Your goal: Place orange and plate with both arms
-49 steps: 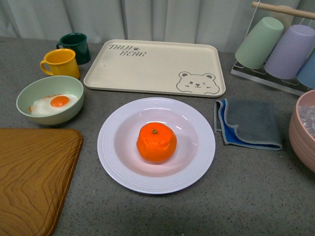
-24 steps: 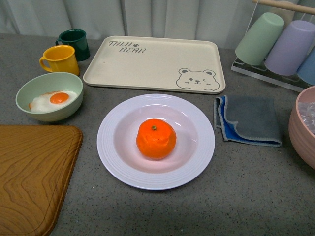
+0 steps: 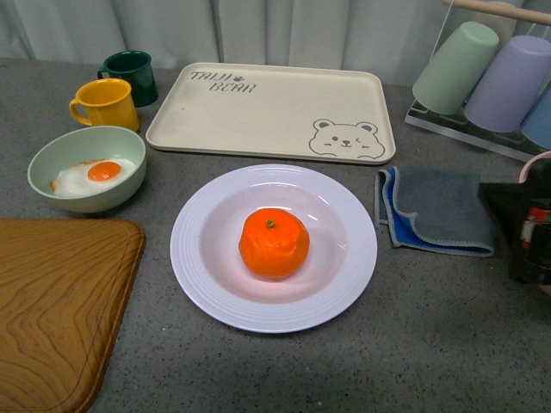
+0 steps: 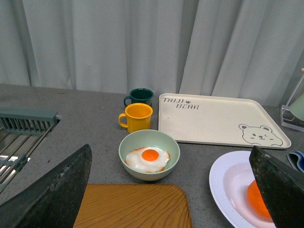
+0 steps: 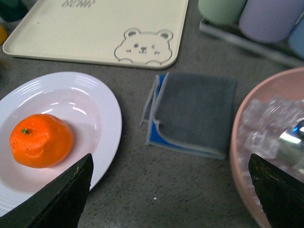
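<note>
The orange (image 3: 274,243) is found in the well of the plate (image 3: 196,274), stem spot upward, and the plate is set flat on the grey bench (image 3: 430,344). Neither is touched by any jaws. Behind the plate a beige bear-printed tray (image 3: 258,112) is laid, near the plate's far rim but apart from it. To the left of the plate a pale green bowl (image 3: 86,202) holding a fried egg (image 3: 93,176) is seen. Further back on that side a yellow mug (image 3: 108,105) and a dark green mug (image 3: 133,76) are stood together. At the plate's near left a wooden board (image 3: 56,318) is laid. Just to the right of the plate a folded grey and blue cloth (image 3: 435,211) is spread, and beyond it the right arm (image 3: 523,228) is seen as a dark shape. A pink bowl (image 5: 263,88) filled with ice cubes (image 5: 266,123) is shown on the far side of the cloth from the plate. The left jaws are spread wide with nothing gripped, well to the left of the plate. The right jaws are likewise spread wide and nothing is held in them.
</note>
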You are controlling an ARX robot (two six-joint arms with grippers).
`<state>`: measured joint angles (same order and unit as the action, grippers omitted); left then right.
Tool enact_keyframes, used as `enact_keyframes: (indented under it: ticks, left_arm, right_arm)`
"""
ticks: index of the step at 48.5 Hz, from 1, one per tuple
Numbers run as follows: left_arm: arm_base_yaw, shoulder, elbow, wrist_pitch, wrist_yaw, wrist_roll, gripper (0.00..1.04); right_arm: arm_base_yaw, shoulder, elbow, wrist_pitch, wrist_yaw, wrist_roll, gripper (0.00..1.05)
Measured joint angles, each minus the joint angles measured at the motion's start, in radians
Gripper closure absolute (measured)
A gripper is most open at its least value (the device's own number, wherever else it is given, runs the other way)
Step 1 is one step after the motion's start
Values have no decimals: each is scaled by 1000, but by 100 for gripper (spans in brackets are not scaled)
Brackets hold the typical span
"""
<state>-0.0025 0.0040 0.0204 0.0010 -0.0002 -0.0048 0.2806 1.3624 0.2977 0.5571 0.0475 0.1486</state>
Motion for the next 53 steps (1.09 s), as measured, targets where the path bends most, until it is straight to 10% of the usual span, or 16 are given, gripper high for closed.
enact_keyframes:
  ticks: [53]
  left_arm:
    - [0, 0, 0, 0, 0, 0, 7]
  right_arm:
    - [-66, 656, 416, -146, -602, 499, 9]
